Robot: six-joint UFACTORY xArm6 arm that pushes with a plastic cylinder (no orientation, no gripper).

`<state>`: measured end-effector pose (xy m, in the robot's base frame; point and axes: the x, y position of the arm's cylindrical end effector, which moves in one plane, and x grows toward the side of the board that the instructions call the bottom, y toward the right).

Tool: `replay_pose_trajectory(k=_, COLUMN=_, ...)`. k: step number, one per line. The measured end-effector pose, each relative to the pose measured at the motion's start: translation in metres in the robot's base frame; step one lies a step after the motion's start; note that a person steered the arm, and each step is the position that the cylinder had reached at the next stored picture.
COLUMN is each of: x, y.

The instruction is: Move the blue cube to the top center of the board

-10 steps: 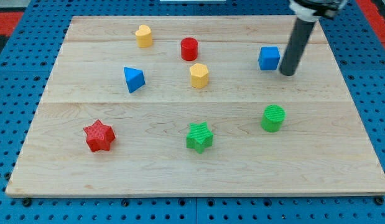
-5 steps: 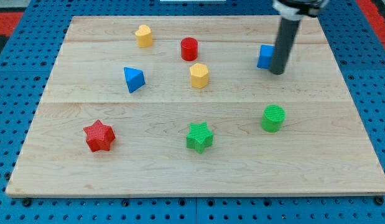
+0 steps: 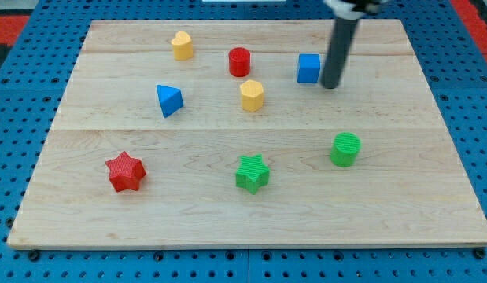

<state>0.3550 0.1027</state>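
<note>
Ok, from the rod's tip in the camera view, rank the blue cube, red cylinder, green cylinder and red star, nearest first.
Measured from my tip:
1. Blue cube, just to its left.
2. Green cylinder, below it, toward the view's bottom.
3. Red cylinder, further left, near the top.
4. Red star, far bottom left.

The board (image 3: 251,208) is pale, matt wood with fine grain running along its planks and visible seams between them, and it lies on a blue perforated base (image 3: 15,118) that looks like smooth plastic or painted metal. The blue cube (image 3: 308,68), red cylinder (image 3: 239,61) and yellow blocks (image 3: 252,95) look like matt plastic with plain faces, while the green star (image 3: 252,172), green cylinder (image 3: 345,149) and red star (image 3: 124,171) show fine ribbed lines on top. My tip (image 3: 330,85) ends a dark rod with a smooth, dull finish.
</note>
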Motion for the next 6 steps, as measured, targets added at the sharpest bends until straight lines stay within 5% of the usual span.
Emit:
replay_pose_trajectory(k=1, x=-0.041, y=-0.015)
replay_pose_trajectory(k=4, x=-0.064, y=0.111)
replay_pose_trajectory(k=6, x=-0.104, y=0.086)
